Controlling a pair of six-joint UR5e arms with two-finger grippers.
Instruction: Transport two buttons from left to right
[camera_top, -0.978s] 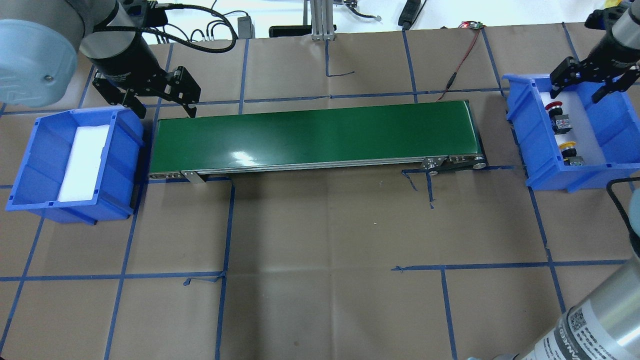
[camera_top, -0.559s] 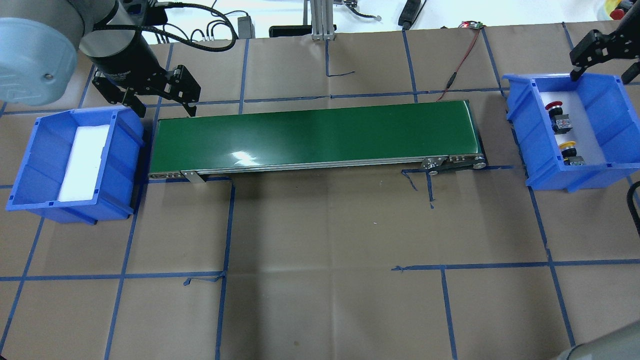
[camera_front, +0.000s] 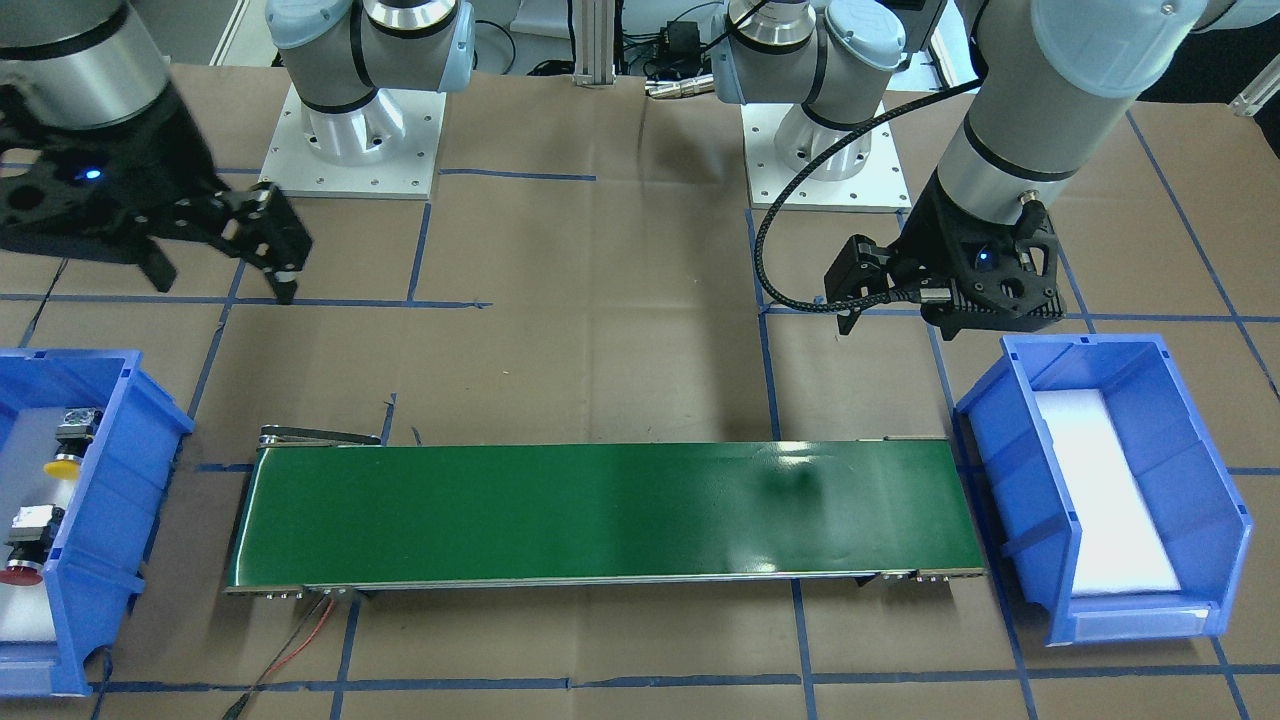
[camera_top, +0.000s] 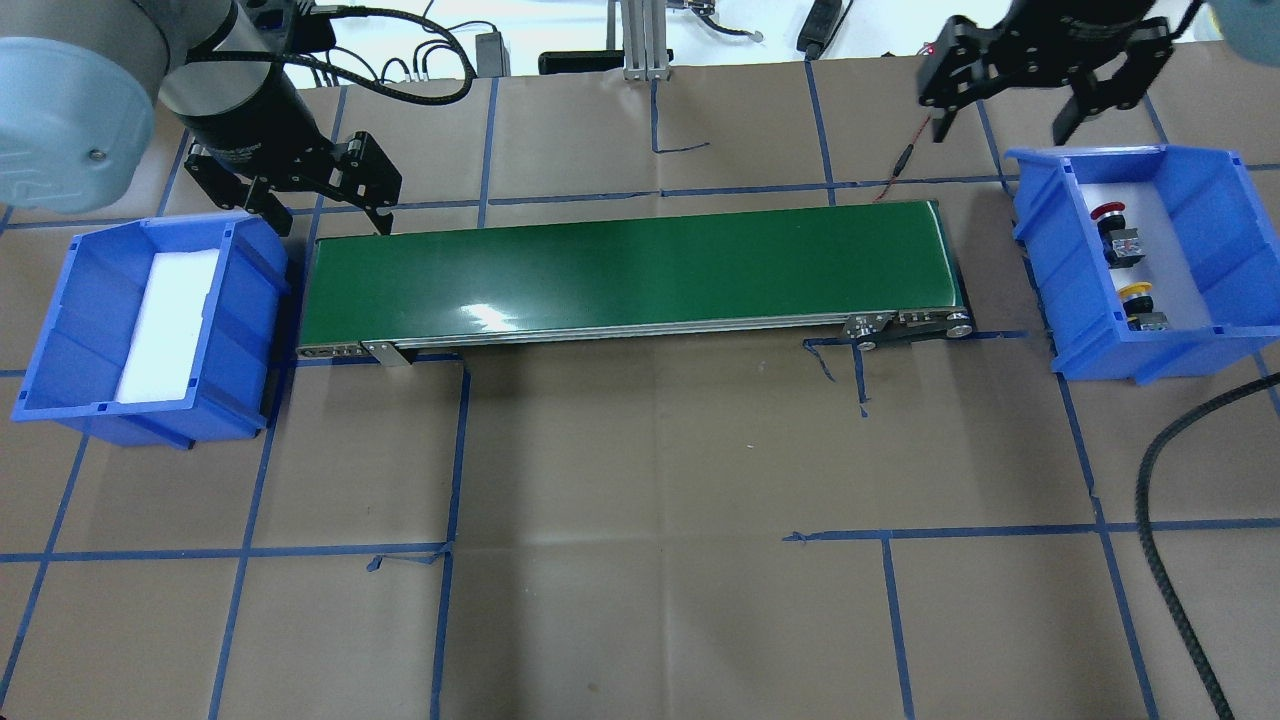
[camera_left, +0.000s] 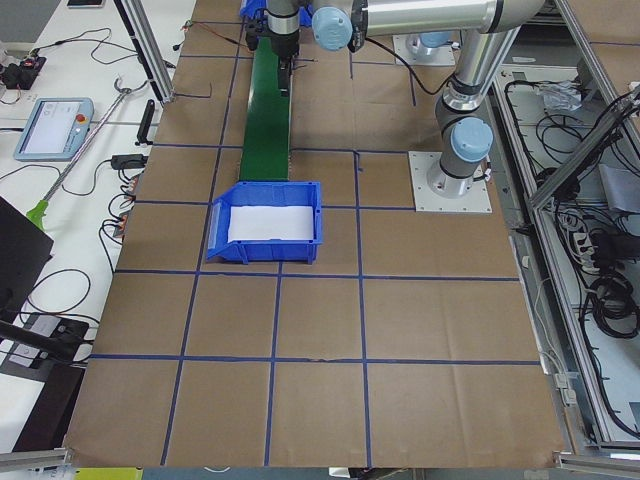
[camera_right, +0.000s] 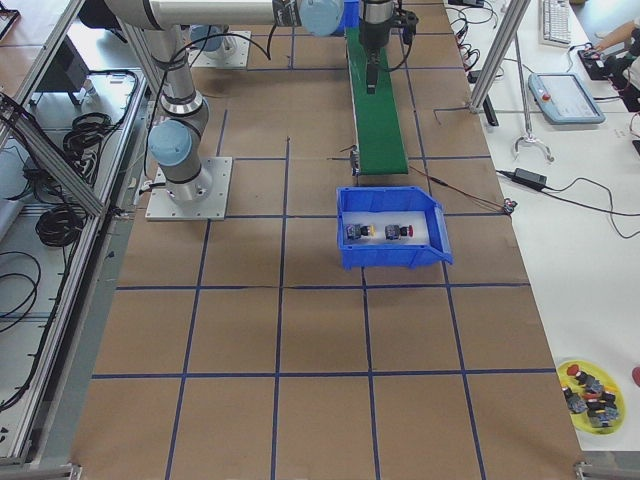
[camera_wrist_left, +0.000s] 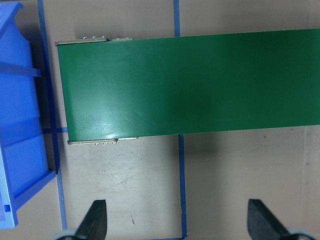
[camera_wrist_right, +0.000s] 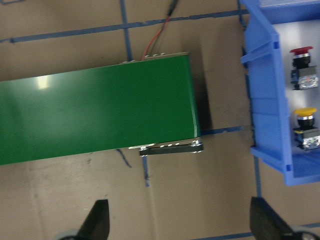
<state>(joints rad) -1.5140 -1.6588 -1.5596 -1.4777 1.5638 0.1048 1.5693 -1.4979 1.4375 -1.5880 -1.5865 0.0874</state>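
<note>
Red button (camera_top: 1106, 211) and yellow button (camera_top: 1135, 291) sit in the right-edge blue bin (camera_top: 1150, 360) — job seemingly done — so left gripper (camera_top: 332, 222) and right gripper (camera_top: 995, 130) hang wide, empty.

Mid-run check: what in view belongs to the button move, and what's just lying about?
Job: red button, yellow button, right bin holding them, left bin, green belt.
Lying about: yellow dish of spares, handheld screen, power adapter.

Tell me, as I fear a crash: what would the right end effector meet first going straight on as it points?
The right end effector points down; likely the brown table first, near the belt end, clear of the bin.
</note>
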